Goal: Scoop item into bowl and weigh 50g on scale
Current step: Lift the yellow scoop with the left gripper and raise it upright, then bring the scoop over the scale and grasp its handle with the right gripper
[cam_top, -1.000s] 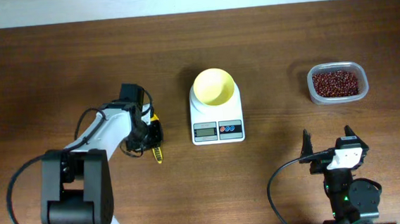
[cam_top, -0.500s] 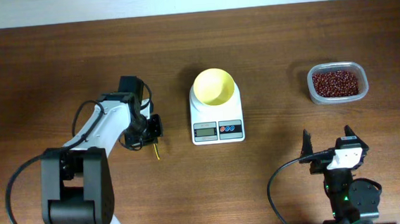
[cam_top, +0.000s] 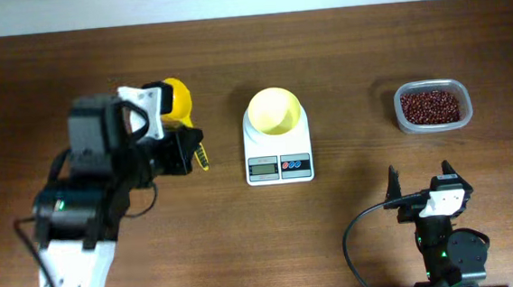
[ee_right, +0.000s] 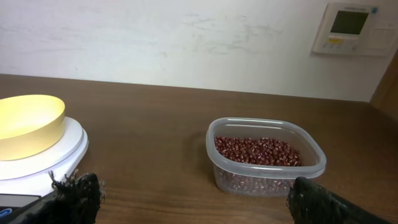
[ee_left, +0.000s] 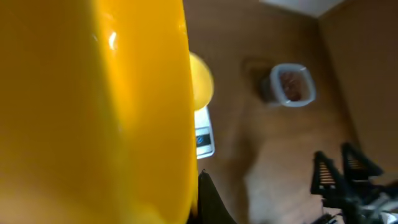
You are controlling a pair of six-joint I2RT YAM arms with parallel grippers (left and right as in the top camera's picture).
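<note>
My left gripper (cam_top: 186,152) is clenched on the bright yellow long-handled plastic scoop (cam_top: 175,102), held high off the table for carrying. The dark reddish-brown beans (cam_top: 431,106) wait in the clear plastic tub (cam_top: 400,120), far right. The pale yellow round bowl (cam_top: 275,110) sits on the white rectangular scale (cam_top: 278,160), ready for weighing. My right gripper (cam_top: 420,184) is parked, fingers spread, holding nothing.

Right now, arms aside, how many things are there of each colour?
Yellow: 2, bright yellow plastic scoop and pale yellow round plastic bowl
White: 1, rectangular white digital scale
Clear: 1, plastic container of reddish-brown beans
Total: 4
</note>
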